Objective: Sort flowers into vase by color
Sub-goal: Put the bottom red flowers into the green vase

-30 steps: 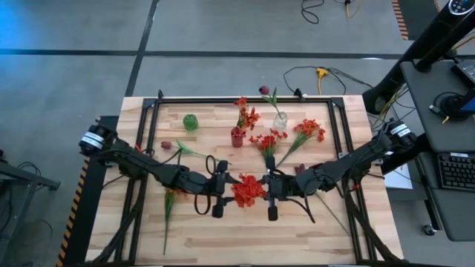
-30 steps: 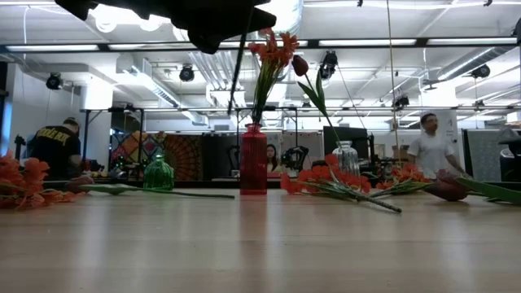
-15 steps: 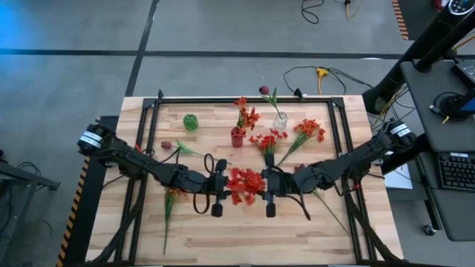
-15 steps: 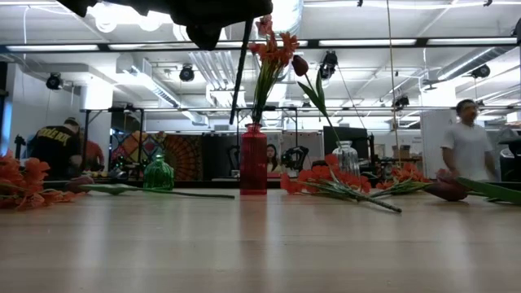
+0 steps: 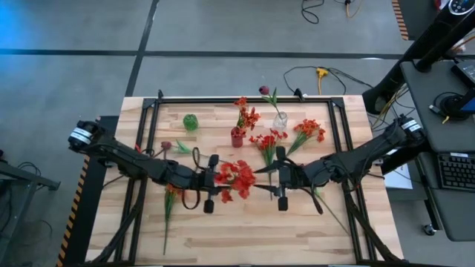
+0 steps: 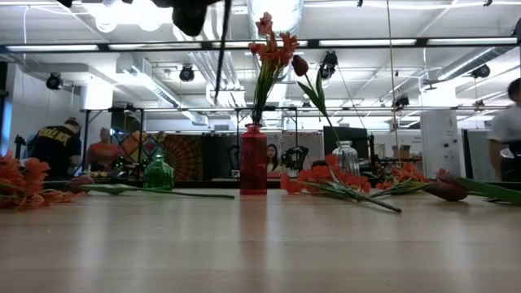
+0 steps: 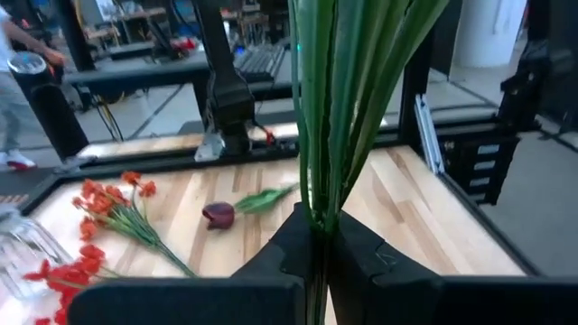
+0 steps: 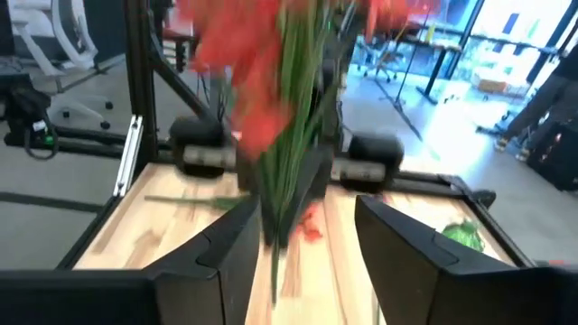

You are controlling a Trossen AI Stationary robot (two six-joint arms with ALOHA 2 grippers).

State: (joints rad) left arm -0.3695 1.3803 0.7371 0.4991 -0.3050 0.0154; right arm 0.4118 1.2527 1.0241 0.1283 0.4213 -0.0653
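Flowers point(image 5: 236, 178) hang mid-frame, their stalks clamped in your left gripper point(image 7: 318, 236); the right gripper point(image 8: 302, 221) stands apart, empty. Light, floppy stems: likely best gripped low on the stalks.

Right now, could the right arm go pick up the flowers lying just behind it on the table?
Probably yes. The right gripper is open and empty, the left gripper holds the red bunch, and nothing lies between it and the loose flowers.

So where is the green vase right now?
High view: the green vase stands at the table's far left-centre, left of the red vase, with a maroon bloom lying nearest.
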